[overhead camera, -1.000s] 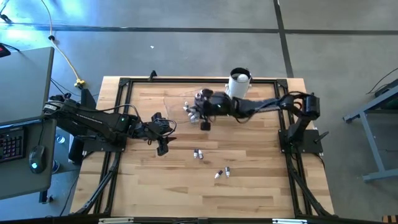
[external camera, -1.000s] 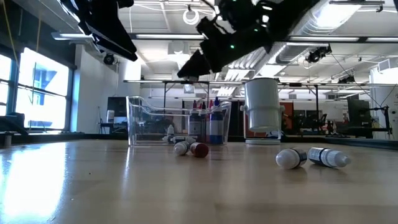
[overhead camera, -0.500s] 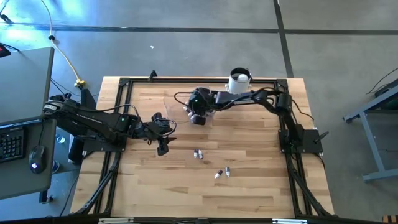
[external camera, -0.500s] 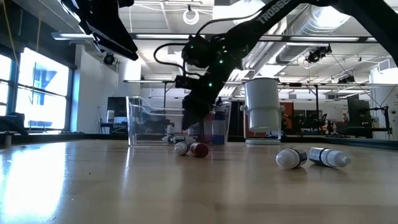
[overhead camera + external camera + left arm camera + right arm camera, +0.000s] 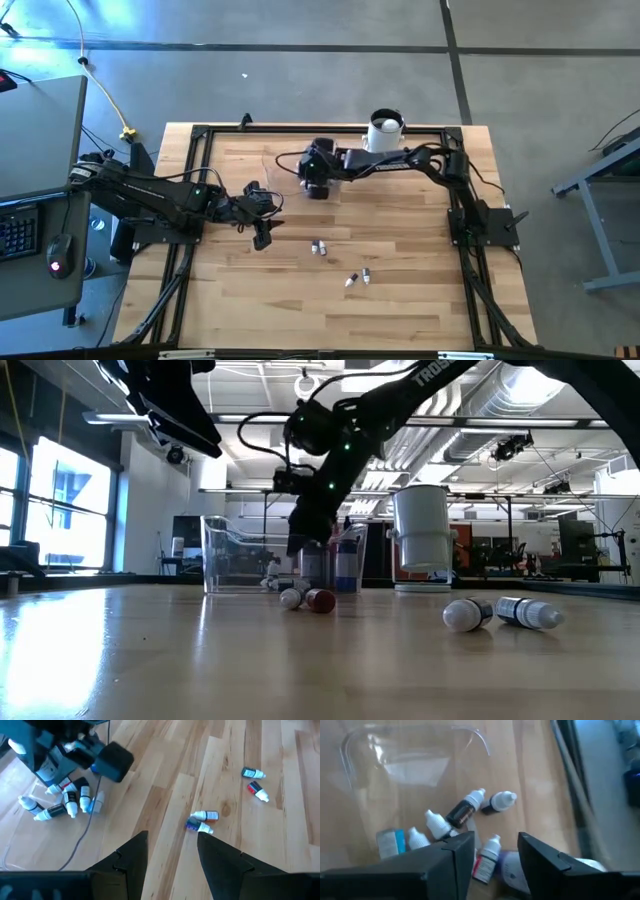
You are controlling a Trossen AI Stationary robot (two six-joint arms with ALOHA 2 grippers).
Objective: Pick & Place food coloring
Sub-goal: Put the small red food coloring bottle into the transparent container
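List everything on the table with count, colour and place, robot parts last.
Clear plastic bin: one, see-through, far middle of the table.
Food coloring bottles in the bin: several, whitish with dark, red or blue parts; exact count unclear.
Loose bottles: four, whitish, lying in two pairs on the bare wood nearer the front.
White container: one, dark top, far edge.
Table: one, light wood, black frame.
Left gripper: open, left of centre.
Right gripper: open, over the bin.

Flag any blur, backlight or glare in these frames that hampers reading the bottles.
Right wrist view: motion-smeared, the table edge streaked, yet the bottles inside the clear container stay readable. Low view: bright ceiling lights silhouette the right gripper; the near bottles are soft. High view: evenly lit, the loose bottles tiny.
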